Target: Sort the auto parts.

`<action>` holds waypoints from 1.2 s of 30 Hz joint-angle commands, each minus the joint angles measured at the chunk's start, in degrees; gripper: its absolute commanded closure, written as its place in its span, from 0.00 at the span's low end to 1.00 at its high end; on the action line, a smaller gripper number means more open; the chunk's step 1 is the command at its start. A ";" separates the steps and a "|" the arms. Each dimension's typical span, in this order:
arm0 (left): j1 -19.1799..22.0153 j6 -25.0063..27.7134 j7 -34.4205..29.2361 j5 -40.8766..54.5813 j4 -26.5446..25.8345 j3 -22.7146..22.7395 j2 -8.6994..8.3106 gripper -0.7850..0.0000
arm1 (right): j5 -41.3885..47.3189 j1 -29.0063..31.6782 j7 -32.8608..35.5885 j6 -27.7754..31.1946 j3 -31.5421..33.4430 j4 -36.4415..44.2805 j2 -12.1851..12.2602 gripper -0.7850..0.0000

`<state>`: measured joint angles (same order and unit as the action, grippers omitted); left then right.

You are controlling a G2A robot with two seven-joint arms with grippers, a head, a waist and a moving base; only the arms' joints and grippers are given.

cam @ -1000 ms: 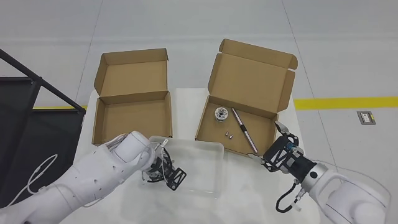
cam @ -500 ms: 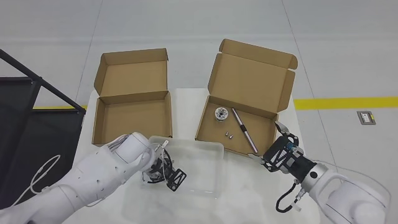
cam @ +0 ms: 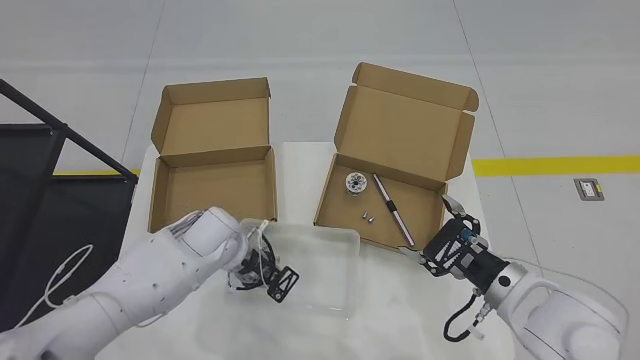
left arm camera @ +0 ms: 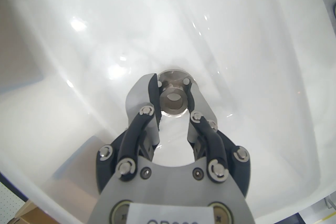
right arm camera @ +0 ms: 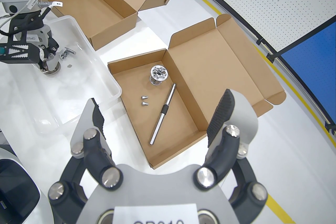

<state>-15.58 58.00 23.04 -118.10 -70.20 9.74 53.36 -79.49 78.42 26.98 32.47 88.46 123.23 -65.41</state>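
Left arm: bent in over the near left part of the clear plastic tray (cam: 310, 230), wrist tipped down so the left gripper (left arm camera: 172, 93) sits well above the tray floor.
Left gripper state: black ribbed fingers (left arm camera: 153, 96) pressed against both sides of a silver flanged metal hub (left arm camera: 172, 103), pinching its neck.
Hub position: inside the tray, toward its left end. Its wide flange looks to be held above the tray floor, though glare makes the gap hard to judge.
Hub axis: short axis roughly upright, open bore facing up toward the wrist camera, flange downward.
Right arm: held at the near right side of the white table (cam: 395, 292), just beside the near right corner of the open brown cardboard box on the right (right arm camera: 183, 114), wrist aimed toward that box.
Right gripper state: right gripper (right arm camera: 160, 97) spread wide, nothing between its fingers.
Right box contents: a silver metal spool (right arm camera: 157, 74) standing on end near the lid hinge, two small silver bolts (right arm camera: 144, 100) side by side, and a long silver metal rod with a black band (right arm camera: 162, 114).
Rod axis: lies flat, long axis running from the hinge side toward the robot, slanting slightly rightward at its near end.
Other tray contents: a small silver metal fitting (right arm camera: 67, 51) just beside the left gripper.
Left box: open brown cardboard box on the left (cam: 212, 190), beyond the tray and well apart from the right gripper.
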 commanded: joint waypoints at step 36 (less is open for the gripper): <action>-13.50 -17.49 -11.90 25.67 -23.66 25.76 -23.34 1.00 | 0.00 0.00 0.00 0.00 0.00 0.00 0.00 0.00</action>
<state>-28.70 41.45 11.84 -92.89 -94.44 35.35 29.96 -79.49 78.42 26.98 32.47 88.46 123.23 -65.41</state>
